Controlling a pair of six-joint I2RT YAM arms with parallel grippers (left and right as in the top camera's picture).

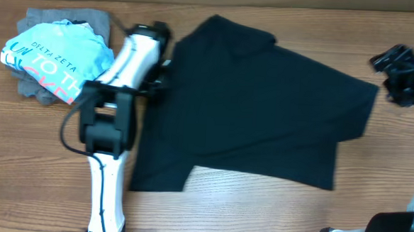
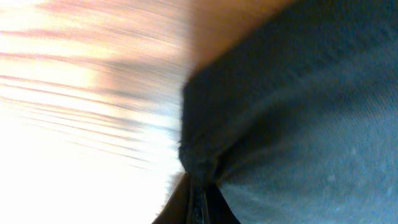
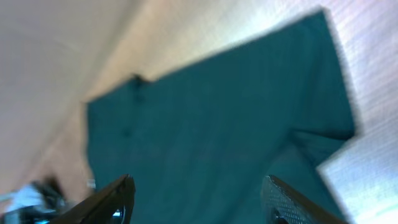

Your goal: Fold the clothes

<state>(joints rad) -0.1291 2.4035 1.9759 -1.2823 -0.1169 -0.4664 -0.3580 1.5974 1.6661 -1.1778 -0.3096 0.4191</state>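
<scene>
The clothes, a plain black T-shirt (image 1: 264,112), lie spread across the middle of the wooden table. My left gripper (image 1: 160,67) is at the shirt's left edge. In the left wrist view it (image 2: 200,202) is shut on a pinched fold of the black fabric (image 2: 298,112), right at the hem. My right gripper (image 1: 401,69) hangs beyond the shirt's right edge, near the table's far right. The right wrist view shows it (image 3: 199,202) open, fingers wide apart and empty, with the shirt (image 3: 211,112) lying below and ahead of it.
A light blue "DELTA ZETA" shirt (image 1: 57,58) lies on a grey garment (image 1: 91,21) at the far left. Bare wood (image 1: 259,211) shows in front of the black shirt. The left arm's white link (image 1: 104,182) runs along the shirt's left side.
</scene>
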